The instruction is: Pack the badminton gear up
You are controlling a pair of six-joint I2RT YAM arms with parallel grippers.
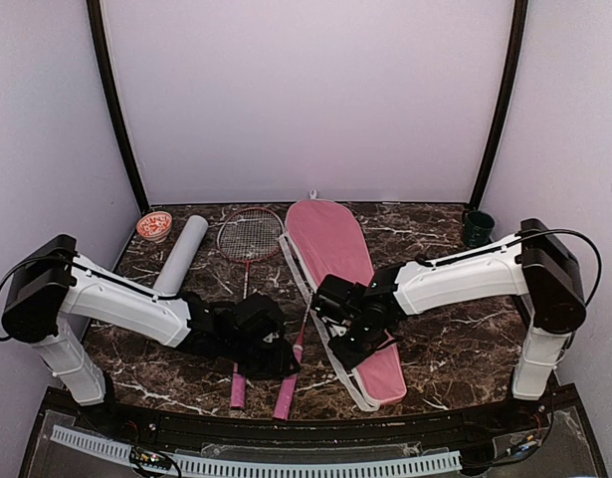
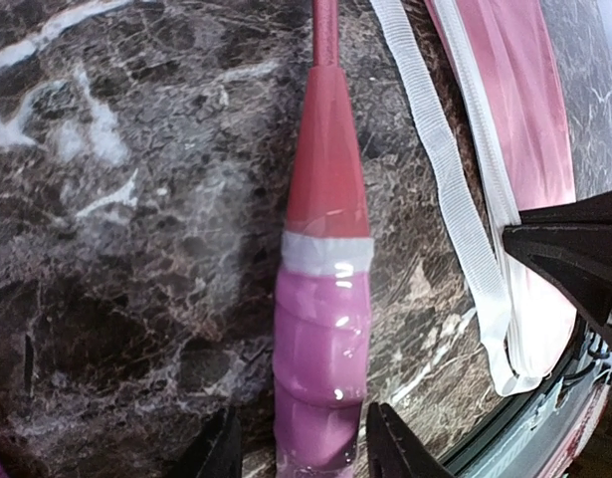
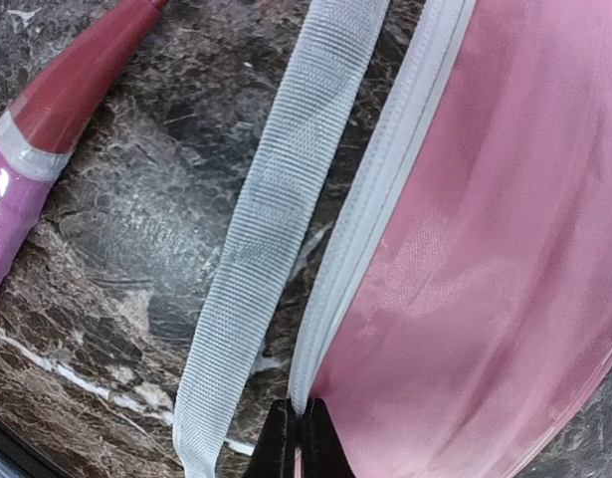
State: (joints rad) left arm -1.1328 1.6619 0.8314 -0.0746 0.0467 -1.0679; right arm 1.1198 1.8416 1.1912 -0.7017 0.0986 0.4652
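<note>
Two rackets lie on the marble table. One shows its red-framed head (image 1: 250, 235); the other shows only its pink handle (image 1: 288, 390), and its head is hidden near the pink cover (image 1: 330, 244). My left gripper (image 1: 274, 356) is open and straddles that handle (image 2: 320, 349), with a finger on each side and slight gaps. My right gripper (image 3: 296, 410) is shut on the cover's white zipper edge (image 3: 370, 189), at the cover's near left side (image 1: 345, 349). The white tube (image 1: 181, 257) lies at the back left.
A small red-patterned round bowl (image 1: 154, 226) sits at the back left corner, and a dark green cup (image 1: 477, 227) at the back right. The cover's loose white strap (image 3: 256, 229) lies on the marble between the handle and the cover. The table's front edge is close to both grippers.
</note>
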